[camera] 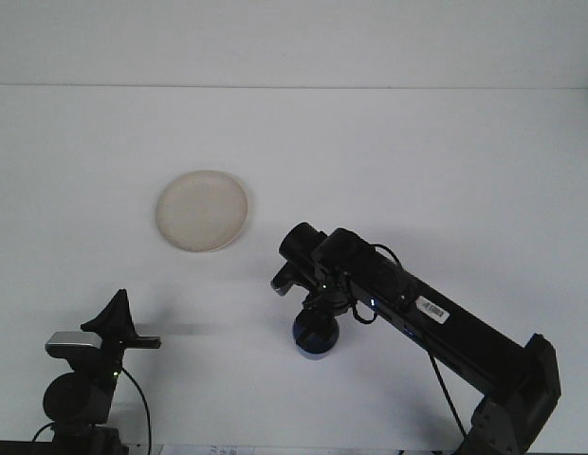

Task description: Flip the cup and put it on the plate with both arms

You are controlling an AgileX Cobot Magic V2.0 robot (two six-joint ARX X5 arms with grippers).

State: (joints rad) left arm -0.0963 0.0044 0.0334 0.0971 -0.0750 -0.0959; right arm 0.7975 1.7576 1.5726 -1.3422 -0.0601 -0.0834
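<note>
Right gripper (318, 311) directly over the cup (315, 336), jaws hidden, grip impossible to tell. Left gripper (119, 313) idle, closed and empty. Probably light, rigid, slick; best pinched across the wall. Plate (202, 210) well apart.
</note>
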